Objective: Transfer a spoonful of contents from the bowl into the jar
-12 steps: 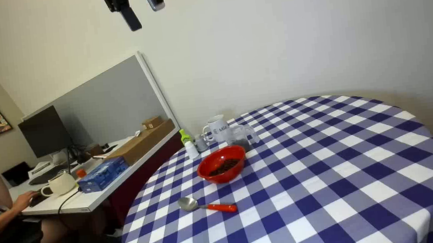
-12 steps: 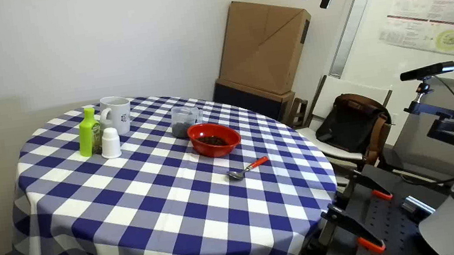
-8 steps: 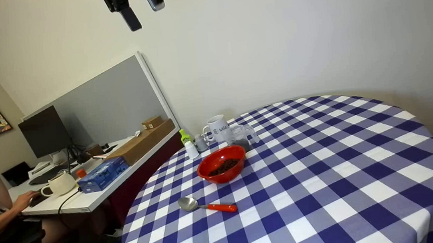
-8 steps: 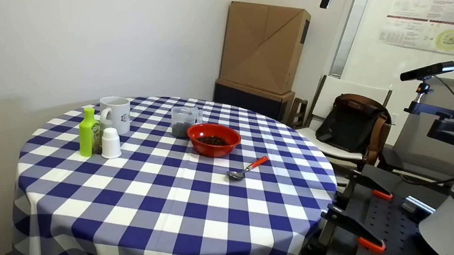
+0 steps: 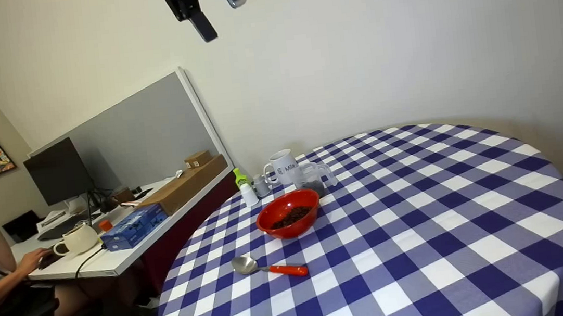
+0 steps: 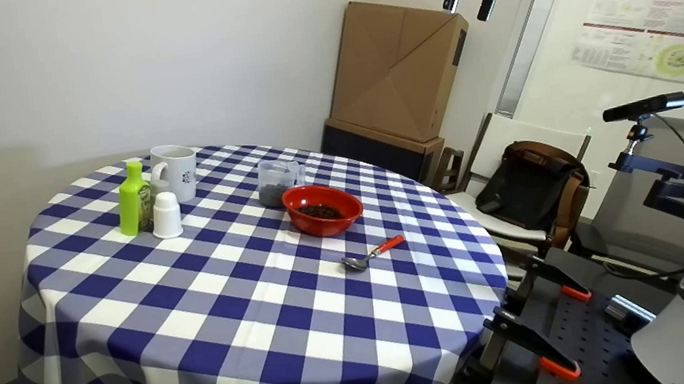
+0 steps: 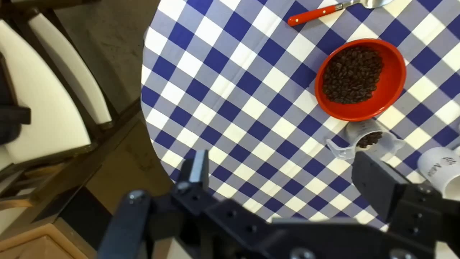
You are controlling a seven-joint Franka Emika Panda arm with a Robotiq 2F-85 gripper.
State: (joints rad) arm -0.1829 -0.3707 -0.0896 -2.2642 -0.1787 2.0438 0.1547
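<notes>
My claw (image 6: 469, 12) hangs high, jaws wide apart; on the tabletop (image 6: 236, 338), the bowl (image 6: 325, 226) of beans (image 7: 350, 75) sits between spoon (image 5: 275, 269) and jar (image 6: 277, 173).

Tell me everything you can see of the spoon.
The spoon has a shiny, metal-looking head and a red handle, perhaps plastic, with small pale rivet-like dots. It lies on the checkered tablecloth, beside the red bowl but apart from it; nothing else appears to touch it. The open gripper hangs well above. The head looks empty; the wrist view cuts part of it off.
</notes>
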